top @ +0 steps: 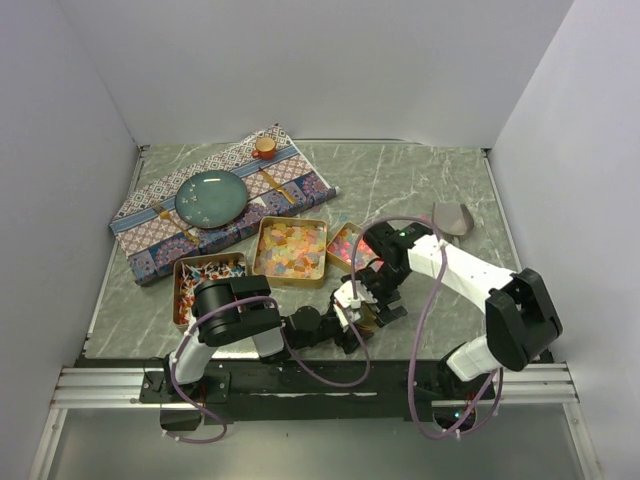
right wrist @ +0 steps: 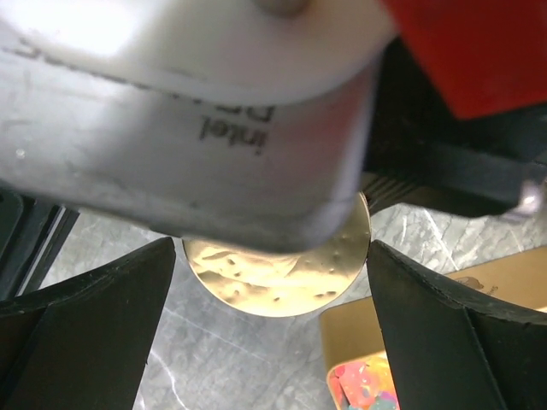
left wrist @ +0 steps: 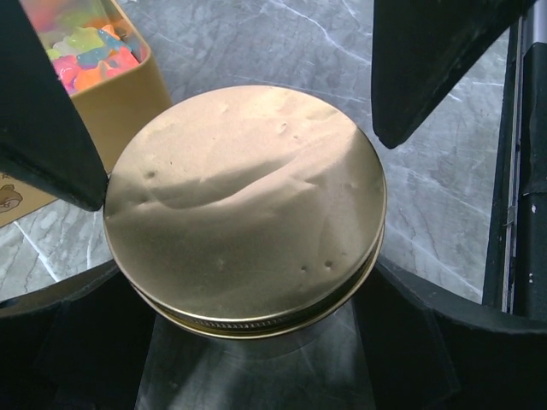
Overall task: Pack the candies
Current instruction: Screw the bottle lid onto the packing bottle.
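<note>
A mat (top: 290, 170) lay at the counter's (top: 400, 180) back left, with a plate (top: 211, 197) on it and a cup (top: 265, 147) at its far end. Three tins (top: 292, 221) stood in a row just before the mat, with candies (top: 290, 250) in each. Before the rightmost tin, a jar (left wrist: 244, 205) stood held between the left fingers (left wrist: 43, 111). The right fingers (right wrist: 85, 316) hung above it, one on either side. A scoop (top: 452, 217) lay at the back right.
</note>
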